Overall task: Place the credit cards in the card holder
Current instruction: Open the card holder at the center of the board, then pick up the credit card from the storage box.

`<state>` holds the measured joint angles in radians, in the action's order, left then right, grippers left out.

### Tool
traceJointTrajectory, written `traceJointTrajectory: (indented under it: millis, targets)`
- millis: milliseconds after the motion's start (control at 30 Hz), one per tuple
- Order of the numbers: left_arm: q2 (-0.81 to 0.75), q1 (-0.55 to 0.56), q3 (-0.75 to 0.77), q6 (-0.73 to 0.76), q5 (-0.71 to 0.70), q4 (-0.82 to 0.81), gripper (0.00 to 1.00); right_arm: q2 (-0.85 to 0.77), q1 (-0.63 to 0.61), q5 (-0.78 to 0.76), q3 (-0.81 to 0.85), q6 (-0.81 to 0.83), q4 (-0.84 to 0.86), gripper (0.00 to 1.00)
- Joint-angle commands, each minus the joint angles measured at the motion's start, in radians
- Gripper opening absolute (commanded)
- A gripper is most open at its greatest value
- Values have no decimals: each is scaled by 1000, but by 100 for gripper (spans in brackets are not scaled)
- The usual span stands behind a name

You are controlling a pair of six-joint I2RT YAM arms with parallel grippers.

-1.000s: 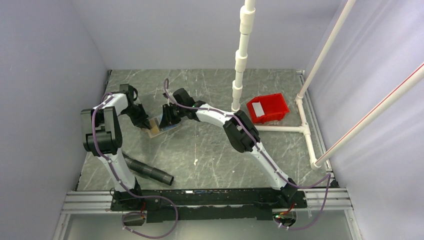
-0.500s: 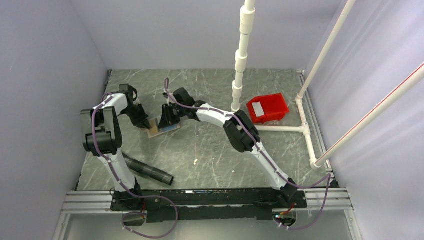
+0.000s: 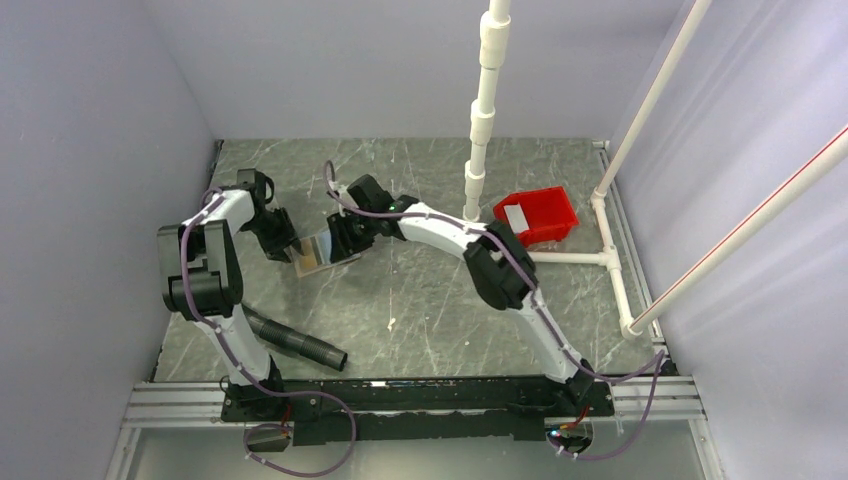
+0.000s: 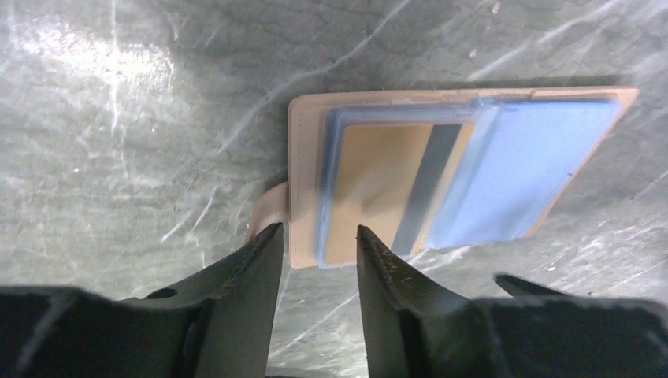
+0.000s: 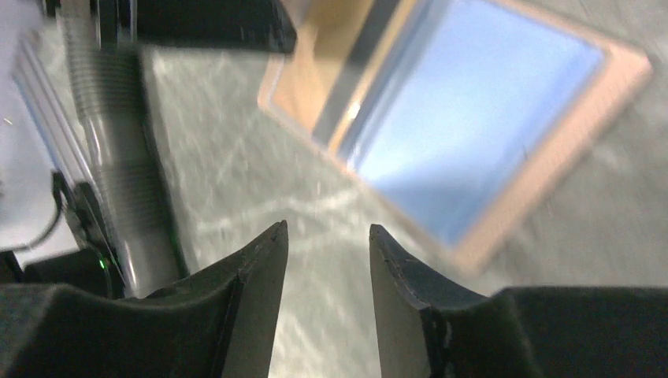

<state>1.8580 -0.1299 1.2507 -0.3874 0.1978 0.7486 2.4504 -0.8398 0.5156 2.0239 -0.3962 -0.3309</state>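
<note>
The card holder [image 3: 318, 253] lies open on the table, tan with a bluish-grey inside. In the left wrist view the card holder [image 4: 520, 173] shows a tan face with a grey stripe [image 4: 394, 181] in its left pocket. My left gripper [image 4: 319, 232] is open, its tips just short of the holder's near corner by the snap tab [image 4: 268, 209]. My right gripper [image 5: 327, 228] is open and empty over bare table, with the holder [image 5: 473, 118] just ahead of it. A white-grey credit card [image 3: 516, 216] lies in the red tray [image 3: 548, 228]. In the top view the left gripper [image 3: 289, 244] and right gripper [image 3: 340, 240] flank the holder.
A black ribbed hose [image 3: 298, 343] lies at the near left and also shows in the right wrist view [image 5: 118, 173]. A white pipe post [image 3: 480, 120] stands behind the right arm. White pipes [image 3: 605, 255] run along the right side.
My right arm has drawn back a little to the right, away from the card holder. The holder now lies flatter. My left gripper has barely moved.
</note>
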Motion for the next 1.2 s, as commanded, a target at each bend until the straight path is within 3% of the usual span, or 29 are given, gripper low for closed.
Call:
traceJointTrajectory:
  millis: [0,133,267,333,433,500,600,667,800,967,1067,1167]
  targets:
    - [-129,7,-6,27,23,-22,49,-338,-27,-198,-223,204,-143,48]
    - [-198,48,-10,43,99,-45,64,-627,-58,-313,-538,232,-119,52]
    - [-252,114,0,65,106,-32,65,-1033,-98,-408,-947,233,79,56]
    - [-284,124,-1,72,116,-39,66,-1217,-100,-536,-1117,183,138,57]
    - [-320,157,-12,69,142,-54,68,-1378,-44,-770,-1230,95,84,57]
    - [-330,163,-11,69,157,-55,68,-1424,73,-880,-1255,8,20,52]
    - [-339,172,-10,72,155,-50,68,-1464,271,-861,-1299,-92,-6,44]
    - [-349,178,-12,73,150,-50,68,-1477,352,-874,-1304,-143,-18,48]
    - [-358,184,-11,77,153,-48,68,-1447,445,-884,-1258,-123,-17,67]
    - [-355,185,-16,73,187,-58,68,-1260,622,-590,-1114,7,36,79]
    - [-352,187,-17,69,213,-64,69,-1061,676,-518,-985,43,12,78]
    - [-352,193,-19,71,210,-65,69,-964,707,-433,-908,56,68,82]
